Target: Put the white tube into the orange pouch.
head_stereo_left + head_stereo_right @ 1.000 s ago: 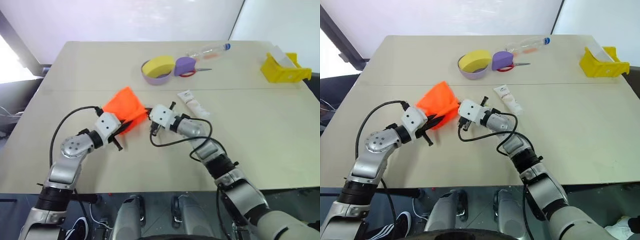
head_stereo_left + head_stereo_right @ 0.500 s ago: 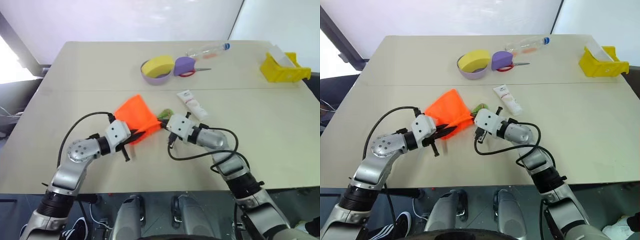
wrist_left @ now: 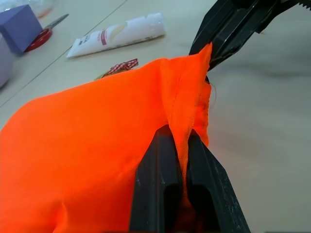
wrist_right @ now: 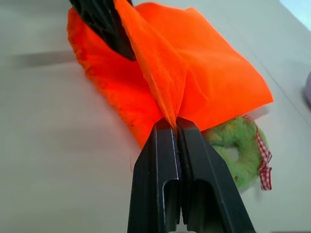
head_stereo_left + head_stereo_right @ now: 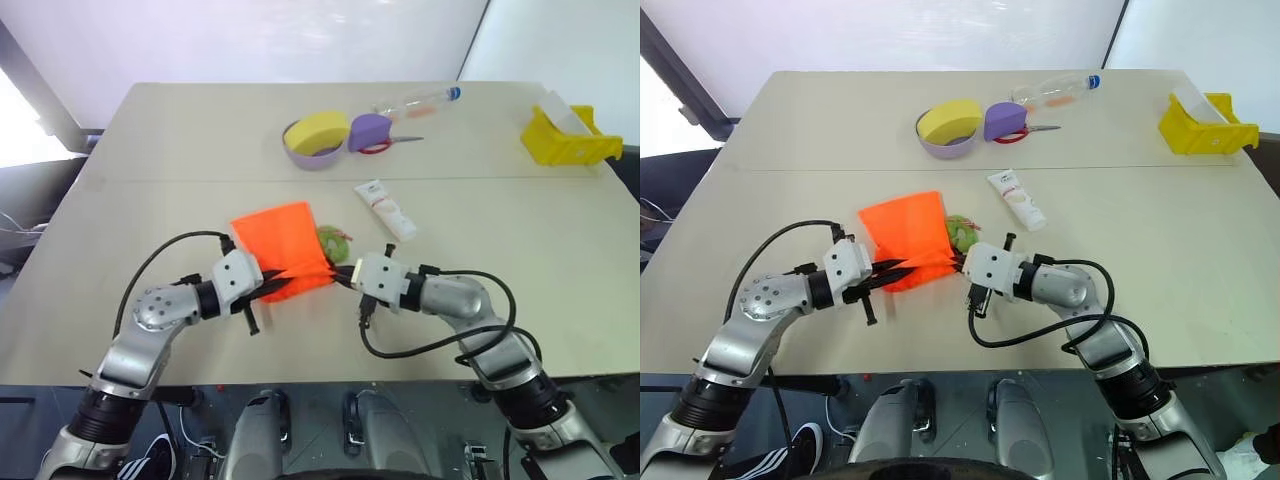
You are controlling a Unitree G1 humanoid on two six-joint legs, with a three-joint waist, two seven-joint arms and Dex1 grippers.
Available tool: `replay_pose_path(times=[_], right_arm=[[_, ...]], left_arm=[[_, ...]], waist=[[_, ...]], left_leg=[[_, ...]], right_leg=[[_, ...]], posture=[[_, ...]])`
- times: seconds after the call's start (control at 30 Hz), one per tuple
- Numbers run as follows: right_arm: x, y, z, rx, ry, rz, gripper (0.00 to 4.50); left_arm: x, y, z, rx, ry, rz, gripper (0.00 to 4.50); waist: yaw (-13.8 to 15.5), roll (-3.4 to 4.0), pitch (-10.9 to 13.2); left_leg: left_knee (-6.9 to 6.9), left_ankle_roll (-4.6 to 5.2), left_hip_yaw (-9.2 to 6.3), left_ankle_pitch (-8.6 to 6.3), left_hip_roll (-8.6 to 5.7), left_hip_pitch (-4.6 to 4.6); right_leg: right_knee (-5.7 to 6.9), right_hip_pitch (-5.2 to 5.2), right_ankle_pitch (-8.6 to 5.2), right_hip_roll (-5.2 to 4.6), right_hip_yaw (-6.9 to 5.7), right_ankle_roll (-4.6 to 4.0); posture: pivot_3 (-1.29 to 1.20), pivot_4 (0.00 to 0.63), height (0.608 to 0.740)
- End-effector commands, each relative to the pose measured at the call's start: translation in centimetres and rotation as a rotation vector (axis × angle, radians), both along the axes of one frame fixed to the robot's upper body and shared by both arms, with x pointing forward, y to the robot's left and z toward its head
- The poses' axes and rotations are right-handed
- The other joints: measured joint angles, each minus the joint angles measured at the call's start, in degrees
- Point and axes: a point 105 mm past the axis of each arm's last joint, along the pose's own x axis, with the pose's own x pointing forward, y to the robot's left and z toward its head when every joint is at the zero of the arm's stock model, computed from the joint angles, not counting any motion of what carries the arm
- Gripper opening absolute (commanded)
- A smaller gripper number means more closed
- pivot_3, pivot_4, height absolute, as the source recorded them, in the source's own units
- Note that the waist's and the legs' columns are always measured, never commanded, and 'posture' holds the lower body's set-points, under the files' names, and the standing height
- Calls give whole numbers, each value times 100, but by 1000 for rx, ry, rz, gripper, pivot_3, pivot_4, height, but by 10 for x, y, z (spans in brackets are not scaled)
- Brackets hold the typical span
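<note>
The orange pouch (image 5: 282,245) is thin, limp cloth that folds wherever it is pinched, so I judge its edge hem the only sure hold. My left tool (image 3: 176,160) and my right tool (image 4: 176,141) are each clamped on that near edge, opposite each other, low over the counter (image 5: 150,140). The white tube (image 5: 385,210) lies free just beyond, light, smooth and likely squashy; mid-body seems the best grip. The wrist views show the bunched hem; the head views show a green ring charm (image 5: 960,232) beside the pouch.
</note>
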Motion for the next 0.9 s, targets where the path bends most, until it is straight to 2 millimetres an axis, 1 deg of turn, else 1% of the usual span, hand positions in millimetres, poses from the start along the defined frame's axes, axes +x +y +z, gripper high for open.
replay_pose_path(times=[0.03,0.13,0.23,0.57,0.73,0.83,0.87,0.9], right_arm=[[1,-7,8,2,-27,-7,21],[3,-8,8,-1,-27,-8,21],[1,-6,8,6,-11,8,21],[4,-8,8,-8,-20,5,21],[5,-9,7,-17,-19,8,21],[5,-8,9,39,39,6,822],[4,-7,10,41,47,15,1261],[3,-8,11,50,54,19,1819]], left_arm=[[0,3,8,7,-36,4,0],[-1,3,8,4,-34,6,0],[-2,3,6,10,-26,6,0],[-2,1,6,-8,-16,11,0],[-2,1,6,-8,-15,11,0],[-1,1,6,-10,-17,12,0],[-1,0,6,-13,-16,14,0],[-1,0,6,-16,-15,16,0]], waist=[[-1,0,0],[-1,0,0],[-1,0,0],[1,0,0],[0,0,0],[3,0,0],[3,0,0],[1,0,0]], left_leg=[[0,1,0,0,0,0],[-1,13,1,8,0,-2],[-1,14,1,8,0,-2],[-1,3,1,2,0,-2],[-1,13,1,7,0,-2],[-1,12,1,7,0,-2],[-1,12,1,7,0,-2],[-1,12,1,7,0,-2]], right_leg=[[0,0,3,0,0,-5],[-1,-2,3,1,0,-5],[-1,-2,3,2,0,-5],[-1,-3,3,1,0,-5],[-2,-3,3,1,0,-5],[-1,-3,3,1,0,-5],[-1,-2,3,0,0,-6],[-1,-2,4,0,0,-6]], posture=[[0,150,740],[0,150,740],[0,150,740],[0,150,740],[0,150,740],[0,150,740],[0,150,740],[0,150,740]])
